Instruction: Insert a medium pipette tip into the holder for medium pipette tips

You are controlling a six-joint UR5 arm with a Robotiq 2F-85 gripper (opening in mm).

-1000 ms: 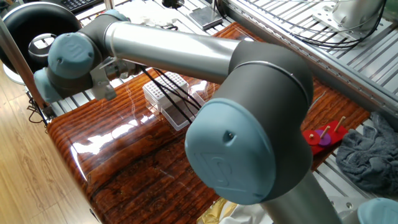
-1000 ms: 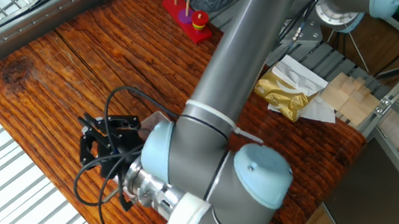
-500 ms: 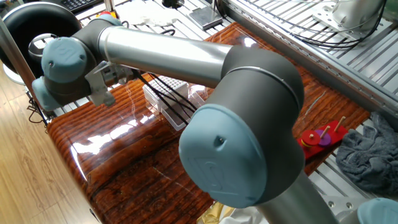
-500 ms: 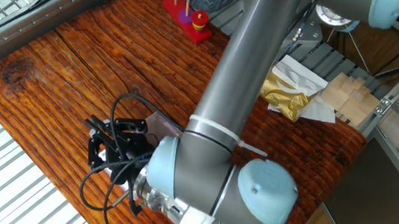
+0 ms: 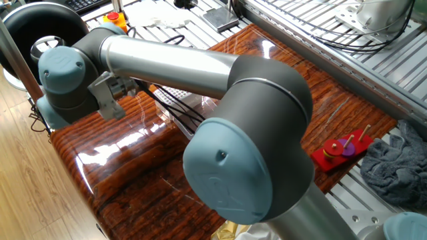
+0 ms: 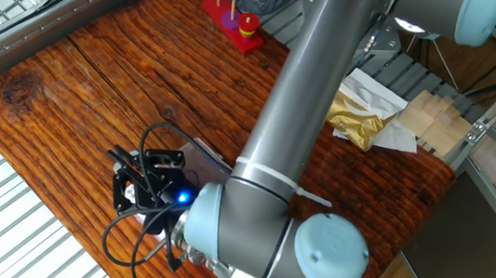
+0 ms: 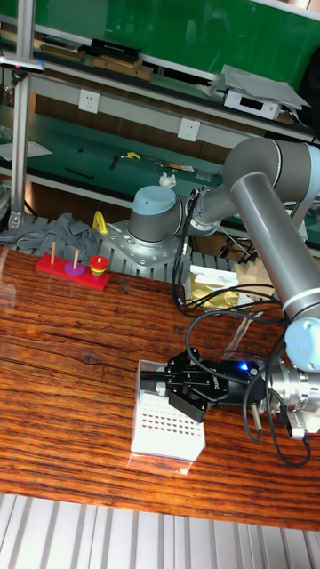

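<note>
In one fixed view the robot arm (image 5: 200,73) covers nearly all of the tip holder (image 5: 175,95), leaving only a sliver of its white grid showing. In the other fixed view the arm and the gripper (image 6: 135,182) hide most of the holder. In the tall fixed view the gripper (image 7: 182,384) overlaps the holder's (image 7: 164,427) upper right corner, and its dark jaws can be made out. Any pipette tip is too small to make out. The table (image 7: 71,338) is cut off at the left edge.
</note>
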